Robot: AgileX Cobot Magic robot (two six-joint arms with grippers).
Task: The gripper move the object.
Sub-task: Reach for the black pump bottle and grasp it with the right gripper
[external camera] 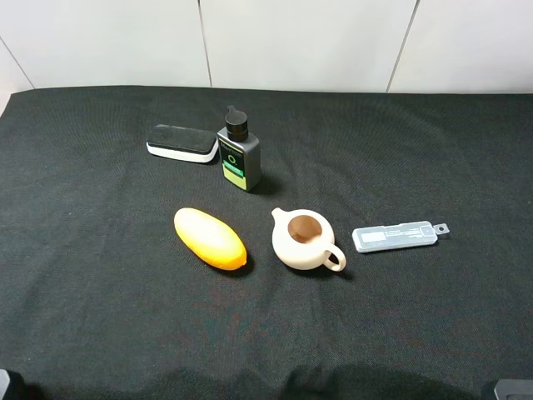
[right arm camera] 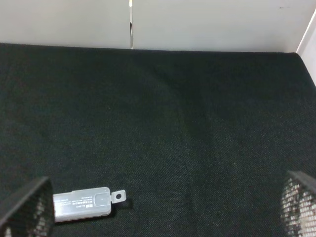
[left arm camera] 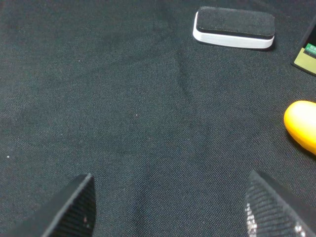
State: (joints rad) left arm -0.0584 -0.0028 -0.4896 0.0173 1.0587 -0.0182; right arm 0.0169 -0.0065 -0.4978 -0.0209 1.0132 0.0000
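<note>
Finding: this reads as a laboratory test bench, not a home or a shop. My desk (external camera: 100, 317) is covered edge to edge in plain black cloth and backs onto bare white wall panels (external camera: 300, 42) with visible seams. Unrelated items lie spaced apart on it like samples: a board eraser (external camera: 181, 142), a dark bottle (external camera: 240, 155), a yellow-orange fruit shape (external camera: 210, 238), a cream teapot (external camera: 304, 240) and a clear plastic case (external camera: 394, 236).

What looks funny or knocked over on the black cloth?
Nothing stands out. The bottle stands upright close beside the eraser, the teapot sits upright, and the orange oval thing and the clear case lie flat on the cloth. No spill or breakage shows.
</note>
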